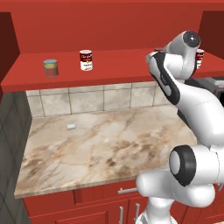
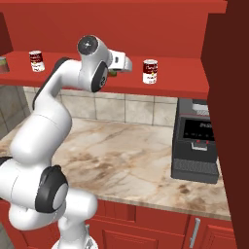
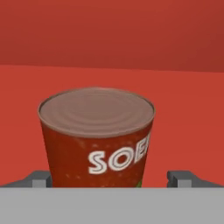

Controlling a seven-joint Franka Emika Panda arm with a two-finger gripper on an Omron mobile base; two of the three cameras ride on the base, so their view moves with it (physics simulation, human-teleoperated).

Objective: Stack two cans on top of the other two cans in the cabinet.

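Observation:
A dark red can (image 3: 96, 135) with a pale lid and white lettering stands on the cabinet's red shelf (image 3: 192, 100). My gripper (image 3: 111, 178) is open around it, one fingertip (image 3: 39, 178) off each side of the can and clear of it. From the right base, the hand (image 2: 120, 63) reaches over the shelf (image 2: 185, 83), with a red-and-white soup can (image 2: 150, 71) to its right and another (image 2: 35, 61) far to its left. From the left base, a grey can with a yellow-green label (image 1: 50, 68) and a soup can (image 1: 85, 60) stand on the shelf's left part (image 1: 113, 70).
A marble counter (image 1: 105, 144) lies below the shelf, with a small pale block (image 1: 71, 126) near the tiled wall. A black appliance (image 2: 197, 146) sits on the counter at the right, under the cabinet's side wall (image 2: 228, 73). Red drawers (image 1: 100, 197) run beneath.

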